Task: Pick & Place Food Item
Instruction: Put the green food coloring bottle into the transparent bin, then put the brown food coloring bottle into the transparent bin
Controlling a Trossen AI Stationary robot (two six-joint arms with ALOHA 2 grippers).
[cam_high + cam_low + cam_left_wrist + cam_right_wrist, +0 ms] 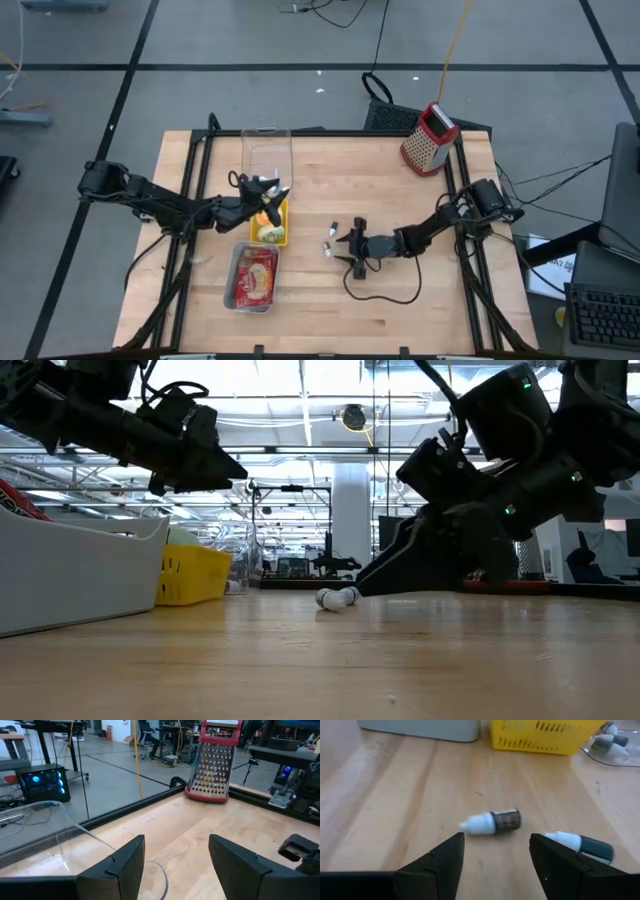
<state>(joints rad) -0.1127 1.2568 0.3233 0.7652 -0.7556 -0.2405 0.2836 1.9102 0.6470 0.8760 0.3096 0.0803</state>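
Note:
My left gripper hangs open over the far end of a yellow basket; its wrist view shows nothing between the fingers. The basket holds a pale green and yellow item. A grey tray with a red packet lies on the table just nearer. My right gripper rests low and open near the table's middle, pointing left. Two small dropper bottles lie on their sides just ahead of its fingertips, untouched.
A clear plastic container stands at the far edge behind the basket, with small bottles inside. A red-topped metal grater stands at the far right corner. A black cable lies near the right arm. Bare wood shows at the near right.

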